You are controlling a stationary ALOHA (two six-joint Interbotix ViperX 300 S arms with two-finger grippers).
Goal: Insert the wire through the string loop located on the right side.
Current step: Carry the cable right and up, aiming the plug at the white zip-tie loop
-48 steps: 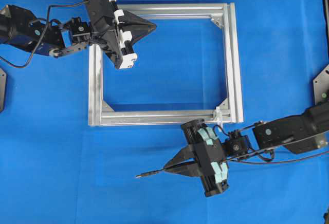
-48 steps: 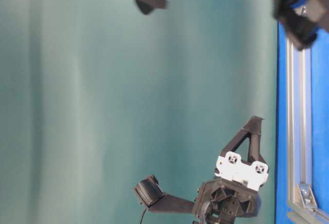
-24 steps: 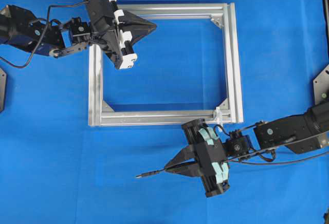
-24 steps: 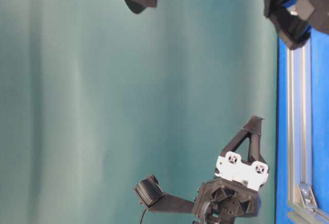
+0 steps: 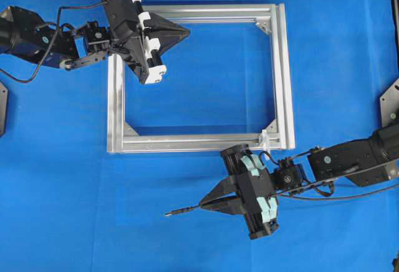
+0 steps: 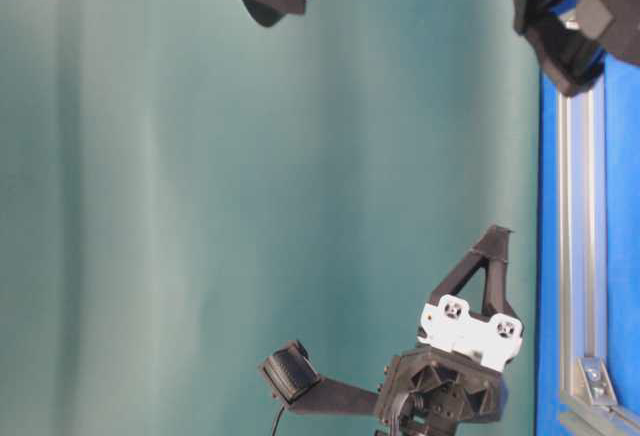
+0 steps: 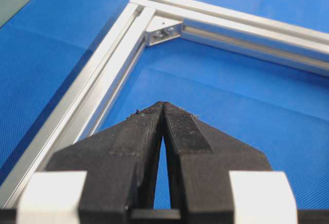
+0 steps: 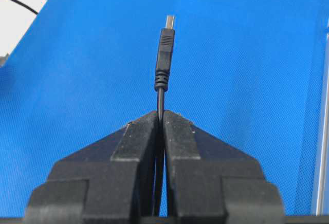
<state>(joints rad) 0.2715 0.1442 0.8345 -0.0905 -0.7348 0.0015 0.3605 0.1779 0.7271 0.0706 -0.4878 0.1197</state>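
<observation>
My right gripper [image 5: 203, 205] hovers over the blue mat below the silver frame [image 5: 282, 78], shut on the thin black wire [image 5: 185, 209]. The wire's small plug [image 8: 164, 49] sticks out past the fingertips and points left in the overhead view. The string loop [image 5: 265, 136] is a tiny whitish bit on the frame's lower right corner, just above and to the right of my right gripper. My left gripper [image 5: 186, 30] sits over the frame's top left part. It is shut [image 7: 163, 105] with nothing between its fingers.
The rectangular aluminium frame lies flat on the blue mat, with corner brackets [image 7: 163, 30] inside its corners. The arms' thick black cables [image 5: 349, 192] trail off to either side. A green backdrop [image 6: 250, 206] fills the table-level view.
The right arm shifted very slightly with the wire at first, then held still. The left arm has not moved.
</observation>
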